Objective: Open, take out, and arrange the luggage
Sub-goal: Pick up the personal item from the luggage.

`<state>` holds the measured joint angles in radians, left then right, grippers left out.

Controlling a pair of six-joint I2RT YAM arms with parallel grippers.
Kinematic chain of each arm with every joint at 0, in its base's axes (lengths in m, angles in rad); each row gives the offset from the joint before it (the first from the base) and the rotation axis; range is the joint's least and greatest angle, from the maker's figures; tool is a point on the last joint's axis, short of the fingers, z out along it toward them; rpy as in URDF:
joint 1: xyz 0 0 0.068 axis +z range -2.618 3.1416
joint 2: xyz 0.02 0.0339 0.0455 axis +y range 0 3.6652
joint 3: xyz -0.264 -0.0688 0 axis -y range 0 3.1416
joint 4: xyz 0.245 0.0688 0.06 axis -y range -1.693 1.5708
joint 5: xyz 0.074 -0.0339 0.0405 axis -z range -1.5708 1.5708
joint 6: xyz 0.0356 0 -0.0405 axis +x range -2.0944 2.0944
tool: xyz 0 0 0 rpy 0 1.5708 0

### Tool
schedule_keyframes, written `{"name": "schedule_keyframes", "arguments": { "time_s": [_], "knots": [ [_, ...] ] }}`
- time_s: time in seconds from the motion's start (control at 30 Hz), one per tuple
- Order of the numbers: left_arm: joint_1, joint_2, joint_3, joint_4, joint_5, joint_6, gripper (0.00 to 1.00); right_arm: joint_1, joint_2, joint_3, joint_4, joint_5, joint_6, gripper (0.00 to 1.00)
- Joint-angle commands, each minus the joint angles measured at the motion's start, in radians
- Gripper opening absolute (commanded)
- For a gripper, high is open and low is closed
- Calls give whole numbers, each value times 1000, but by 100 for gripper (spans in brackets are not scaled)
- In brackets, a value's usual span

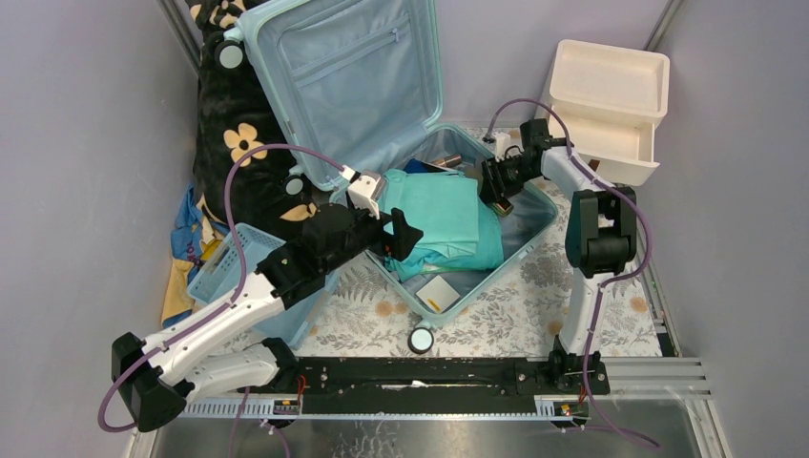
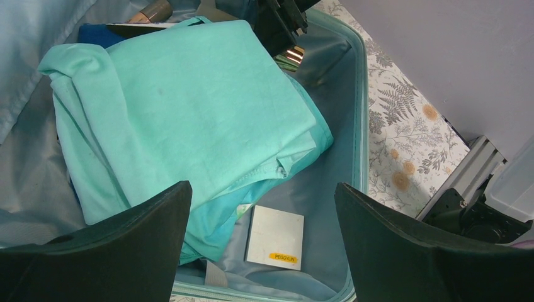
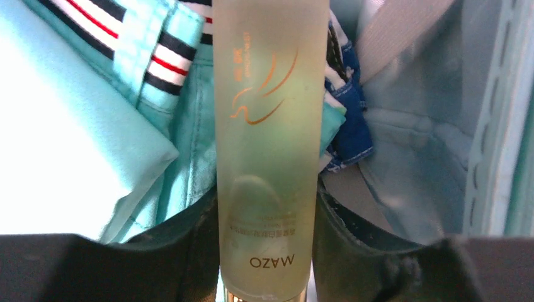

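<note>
Top external view: beside one blue basket (image 1: 224,267), the left gripper (image 1: 403,237) hangs spread over one folded teal garment (image 1: 444,215) inside the single open luggage (image 1: 353,86) on the table (image 1: 506,320). The right gripper (image 3: 264,220) pinches one frosted bottle (image 3: 271,113), and one cream drawer unit (image 1: 611,105) stands at far right.

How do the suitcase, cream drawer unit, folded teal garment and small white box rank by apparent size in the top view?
1. suitcase
2. cream drawer unit and folded teal garment: look alike, not ranked
3. small white box
</note>
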<state>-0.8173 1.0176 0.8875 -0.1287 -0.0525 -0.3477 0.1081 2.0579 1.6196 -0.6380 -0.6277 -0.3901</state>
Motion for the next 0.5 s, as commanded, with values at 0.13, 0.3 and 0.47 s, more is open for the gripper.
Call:
{"name": "schedule_keyframes", "arguments": {
  "time_s": [0.13, 0.3, 0.47],
  "knots": [
    [7, -12, 15, 35, -6, 5, 91, 13, -105, 27, -24, 3, -26, 11],
    [6, -14, 17, 38, -3, 6, 91, -30, -211, 12, -17, 2, -29, 5],
    [7, -13, 13, 47, 4, 4, 91, -57, -303, -31, -6, -38, -35, 4]
  ]
}}
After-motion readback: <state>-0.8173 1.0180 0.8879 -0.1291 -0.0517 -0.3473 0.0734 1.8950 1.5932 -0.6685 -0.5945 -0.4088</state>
